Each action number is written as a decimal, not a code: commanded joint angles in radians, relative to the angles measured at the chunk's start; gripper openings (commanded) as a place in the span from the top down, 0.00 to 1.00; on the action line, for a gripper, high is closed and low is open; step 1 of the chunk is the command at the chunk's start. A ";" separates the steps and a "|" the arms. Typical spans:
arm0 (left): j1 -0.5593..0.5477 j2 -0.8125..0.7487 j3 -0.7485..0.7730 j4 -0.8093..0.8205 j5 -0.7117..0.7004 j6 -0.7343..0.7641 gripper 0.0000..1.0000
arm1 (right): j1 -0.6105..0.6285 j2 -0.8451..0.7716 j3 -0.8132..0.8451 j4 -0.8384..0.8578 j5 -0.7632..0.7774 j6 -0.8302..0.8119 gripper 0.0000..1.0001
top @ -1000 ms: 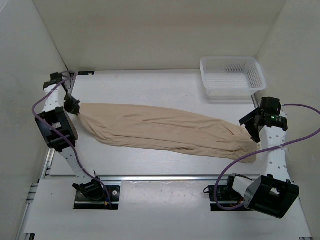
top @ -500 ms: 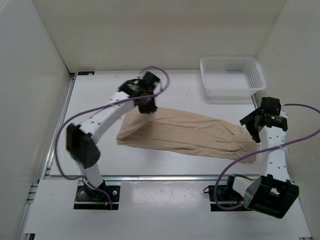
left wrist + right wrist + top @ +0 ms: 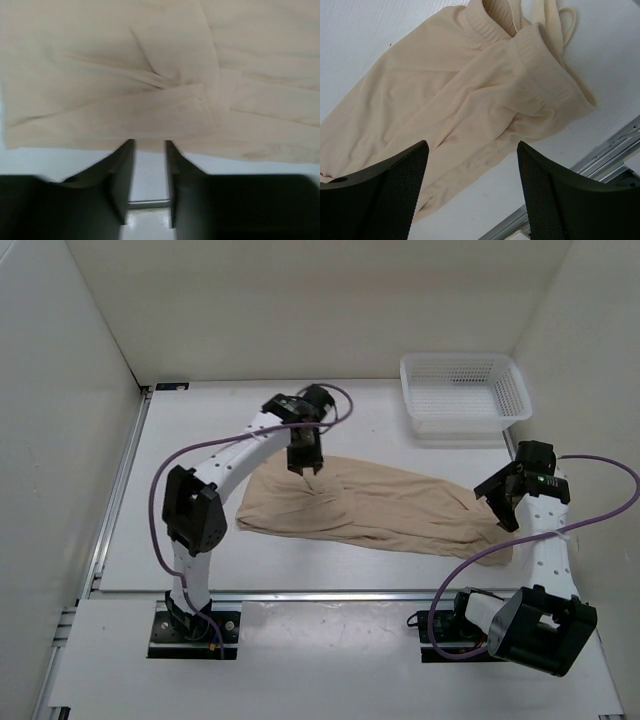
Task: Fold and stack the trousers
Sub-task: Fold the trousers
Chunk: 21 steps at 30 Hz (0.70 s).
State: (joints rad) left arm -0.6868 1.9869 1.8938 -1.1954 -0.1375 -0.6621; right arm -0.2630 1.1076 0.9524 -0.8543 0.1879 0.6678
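Broadly, the table (image 3: 200,560) shows open room left of the trousers (image 3: 400,510), which lie across its middle, leg ends doubled over; one fold looks made, further folding and stacking remain; the basket (image 3: 465,390) sits far right; left gripper (image 3: 312,472) hangs narrowly parted, empty; right gripper (image 3: 497,505) gapes wide, empty.

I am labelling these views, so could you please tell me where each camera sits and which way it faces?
Top external: above and behind the bases, looking down on table, trousers and basket; both arms show.
Left wrist: on the left gripper, facing down onto trousers; its fingers show.
Right wrist: on the right gripper, facing down at the waistband; its fingers show.
Shared: the trousers.
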 commanded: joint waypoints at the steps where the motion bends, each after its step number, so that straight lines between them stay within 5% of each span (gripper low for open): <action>1: 0.084 -0.112 -0.045 0.031 0.027 0.053 0.64 | 0.004 -0.014 -0.007 0.031 -0.034 -0.031 0.24; 4: 0.124 -0.096 -0.078 0.095 0.107 0.078 0.87 | 0.004 -0.014 -0.020 0.049 -0.034 -0.040 0.24; 6: 0.124 -0.039 -0.036 0.105 0.142 0.078 0.87 | 0.004 -0.005 -0.029 0.049 -0.047 -0.040 0.24; 9: 0.080 0.113 0.129 0.030 0.128 0.078 0.38 | 0.004 -0.005 -0.029 0.058 -0.071 -0.040 0.24; 10: 0.069 0.151 0.218 0.010 0.128 0.078 0.31 | 0.004 -0.005 -0.029 0.058 -0.071 -0.040 0.24; 21: -0.039 0.377 0.283 -0.019 0.023 0.079 0.34 | 0.004 -0.025 -0.049 0.058 -0.093 -0.059 0.24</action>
State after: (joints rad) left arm -0.7208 2.3722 2.1654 -1.2003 -0.0677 -0.5907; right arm -0.2630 1.1049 0.9142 -0.8101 0.1116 0.6300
